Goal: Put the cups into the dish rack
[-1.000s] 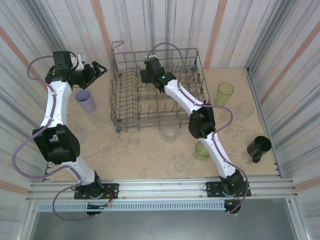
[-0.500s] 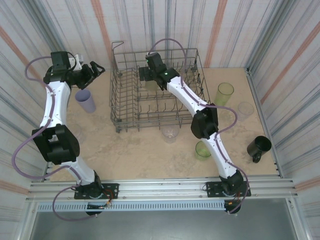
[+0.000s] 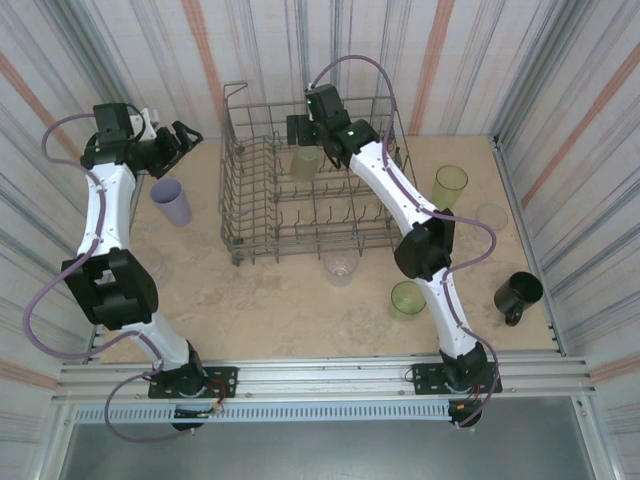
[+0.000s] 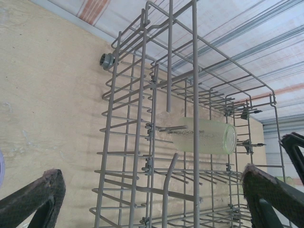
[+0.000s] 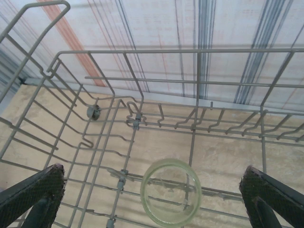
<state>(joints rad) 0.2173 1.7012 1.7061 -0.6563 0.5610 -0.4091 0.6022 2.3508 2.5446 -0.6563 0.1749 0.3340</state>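
One cup racked: yellow-green cup point(image 3: 305, 163) is sitting inside the dish rack point(image 3: 262, 215), toward its far side;
Right gripper point(image 3: 306, 135): hovering just over that cup; jaws gaping wide, gripping nothing;
Left gripper point(image 3: 188, 135): hanging left of the rack, near the lavender cup point(image 3: 173, 204); jaws gaping, empty;
Table point(image 3: 260, 300): dark cup point(image 3: 518, 292) is standing well right of the rack.

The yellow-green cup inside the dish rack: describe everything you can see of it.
The yellow-green cup is a small translucent plastic tumbler with a round rim. It stands on end among the tines in the far part of the grey wire dish rack, resting on its wire floor; wires show through its wall. Whether its mouth faces up I cannot tell. The open right hand hovers just above without touching it.
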